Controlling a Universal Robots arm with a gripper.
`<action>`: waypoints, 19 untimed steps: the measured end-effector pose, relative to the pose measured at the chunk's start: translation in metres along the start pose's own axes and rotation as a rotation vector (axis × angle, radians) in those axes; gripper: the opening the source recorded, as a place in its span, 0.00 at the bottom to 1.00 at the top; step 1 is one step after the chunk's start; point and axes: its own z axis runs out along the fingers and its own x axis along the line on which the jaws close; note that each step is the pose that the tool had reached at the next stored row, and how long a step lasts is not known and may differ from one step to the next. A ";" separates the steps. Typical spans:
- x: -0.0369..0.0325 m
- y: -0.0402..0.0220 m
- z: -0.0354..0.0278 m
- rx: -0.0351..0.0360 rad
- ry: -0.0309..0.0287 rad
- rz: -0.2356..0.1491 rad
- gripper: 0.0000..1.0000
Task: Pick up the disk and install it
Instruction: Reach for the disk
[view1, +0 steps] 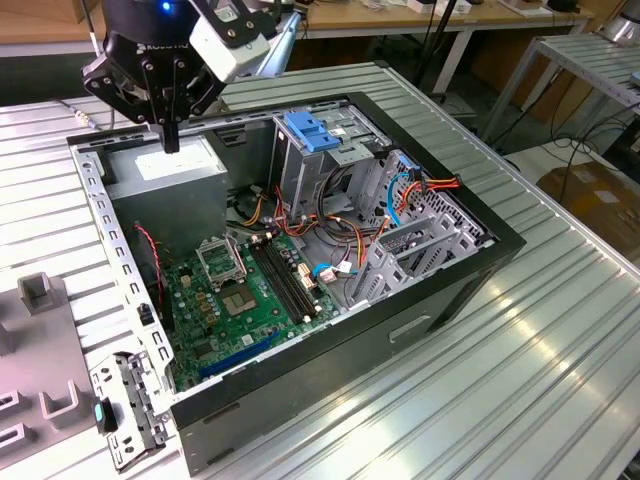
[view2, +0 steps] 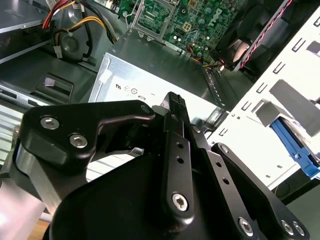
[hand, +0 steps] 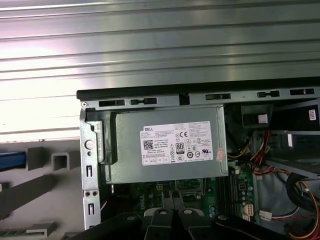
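My black gripper (view1: 171, 138) hangs over the back corner of the open computer case (view1: 400, 310), at the exterior view's left. It is just above the grey power-supply box (view1: 165, 165). Its fingers (view2: 175, 102) are shut together and hold nothing. The disk's body is partly in view, in its blue caddy. A blue strip (hand: 10, 160) lies beside grey fixture blocks (hand: 60, 161) outside the case wall, and a blue piece (view2: 297, 147) shows past the pale case frame.
Inside the case are the green motherboard (view1: 250, 290), bundles of coloured cables (view1: 330, 225) and a metal drive cage with a blue handle (view1: 315, 132). A grey fixture (view1: 40, 300) and a loose metal bracket (view1: 125, 405) lie on the ribbed metal table (view1: 540, 330).
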 end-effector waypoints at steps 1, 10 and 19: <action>0.0003 0.0000 0.0000 0.0001 0.0002 0.000 0.11; 0.0047 -0.0004 0.0000 0.0002 0.0014 0.000 0.11; 0.0102 -0.0008 -0.0001 0.0003 0.0027 0.000 0.11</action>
